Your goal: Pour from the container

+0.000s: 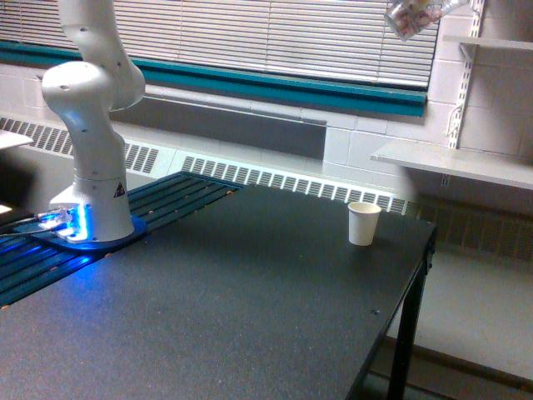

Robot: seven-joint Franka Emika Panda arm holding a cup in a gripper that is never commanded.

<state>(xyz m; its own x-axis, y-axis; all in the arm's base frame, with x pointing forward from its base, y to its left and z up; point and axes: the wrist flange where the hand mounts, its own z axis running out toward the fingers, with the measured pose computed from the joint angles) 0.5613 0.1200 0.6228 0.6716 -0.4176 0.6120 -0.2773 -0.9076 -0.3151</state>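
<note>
The container [411, 17], a small clear cup with pinkish-brown bits inside, hangs tilted in the air at the top right of the exterior view. It is high above the table and up and to the right of the white paper cup [363, 223]. My gripper [450, 6] shows only as a sliver at the frame's top edge, shut on the container. The paper cup stands upright near the table's far right edge. Nothing is seen falling from the container.
The arm's white base [93, 196] stands at the exterior view's left on a blue-lit mount. The black table [250, 317] ends at a right edge [420, 275]. Wall shelves [466, 162] jut out at the right behind the table.
</note>
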